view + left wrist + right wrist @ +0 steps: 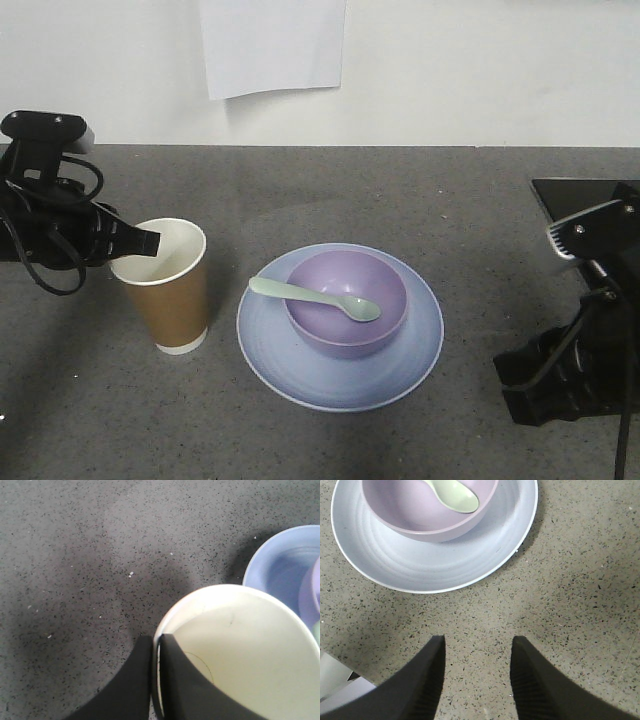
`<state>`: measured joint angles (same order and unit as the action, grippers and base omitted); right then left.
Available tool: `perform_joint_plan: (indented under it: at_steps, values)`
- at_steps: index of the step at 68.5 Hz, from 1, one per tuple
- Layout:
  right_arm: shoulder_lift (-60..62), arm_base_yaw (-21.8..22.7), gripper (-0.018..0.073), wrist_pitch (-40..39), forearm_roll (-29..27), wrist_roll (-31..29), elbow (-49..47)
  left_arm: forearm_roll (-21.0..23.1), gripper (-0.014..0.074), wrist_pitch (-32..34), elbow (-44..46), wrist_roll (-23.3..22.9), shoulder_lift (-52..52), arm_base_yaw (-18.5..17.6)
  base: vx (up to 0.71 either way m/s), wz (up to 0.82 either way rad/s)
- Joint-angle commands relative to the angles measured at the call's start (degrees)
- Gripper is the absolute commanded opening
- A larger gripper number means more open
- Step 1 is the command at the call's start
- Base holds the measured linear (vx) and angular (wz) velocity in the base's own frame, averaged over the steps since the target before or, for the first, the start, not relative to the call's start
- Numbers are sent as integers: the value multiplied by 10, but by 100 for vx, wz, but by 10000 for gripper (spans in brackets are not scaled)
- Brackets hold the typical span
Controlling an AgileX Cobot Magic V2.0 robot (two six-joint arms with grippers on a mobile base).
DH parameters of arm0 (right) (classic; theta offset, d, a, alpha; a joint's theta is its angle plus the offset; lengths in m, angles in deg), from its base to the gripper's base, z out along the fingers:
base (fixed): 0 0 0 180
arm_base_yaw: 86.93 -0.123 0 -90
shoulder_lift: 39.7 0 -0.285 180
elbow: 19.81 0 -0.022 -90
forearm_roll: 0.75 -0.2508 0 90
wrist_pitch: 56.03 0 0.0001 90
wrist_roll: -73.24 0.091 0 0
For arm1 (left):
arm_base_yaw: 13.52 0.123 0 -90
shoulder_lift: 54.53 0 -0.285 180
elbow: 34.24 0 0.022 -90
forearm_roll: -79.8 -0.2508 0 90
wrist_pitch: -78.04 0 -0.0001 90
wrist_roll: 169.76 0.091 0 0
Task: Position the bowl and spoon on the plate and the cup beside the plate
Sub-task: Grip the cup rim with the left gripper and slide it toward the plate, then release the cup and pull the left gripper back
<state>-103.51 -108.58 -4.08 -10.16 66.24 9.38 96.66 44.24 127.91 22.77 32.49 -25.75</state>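
the round lavender bowl (pixel 347 303) with the mint-green plastic spoon (pixel 316 297) sits on the pale blue plate (pixel 340 385); the left end effector (pixel 157 650) pinches the upright brown paper cup's (pixel 172 293) rim beside the plate, release remaining; the right end effector (pixel 477 652) is spread, empty, near the plate.

The cup (pixel 170 290) was brown, the bowl (pixel 347 300) lavender, the spoon (pixel 315 298) mint, the plate (pixel 340 375) pale blue, the surface (pixel 420 190) speckled grey.

Left arm: matte black housing, black cables looping loose around it, a black camera block with a pale grey end on top. Left end effector (pixel 148 241): black tapered fingers (pixel 185 680), smooth.

Right arm: black body, silver-grey bracket with two dark screws, black cable down its side. Right end effector (pixel 476 652): two black wedge fingers, finely ribbed inner pads.
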Motion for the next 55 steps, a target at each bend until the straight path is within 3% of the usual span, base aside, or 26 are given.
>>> perform_joint_plan:
  at_steps: [1,26,39,55]
  values:
    - [7,2,302,-25,-3,-6,-14,13,40,26,15,0,-15,-4,0,0]
    - [7,2,302,-25,-3,-6,-14,-5,400,27,15,1,-22,-4,0,0]
    - [7,2,302,-25,-3,-6,-14,-62,424,3,15,0,-57,-4,0,0]
    - [7,2,302,-25,-3,-6,-14,-88,421,-59,15,-4,-121,-4,0,0]
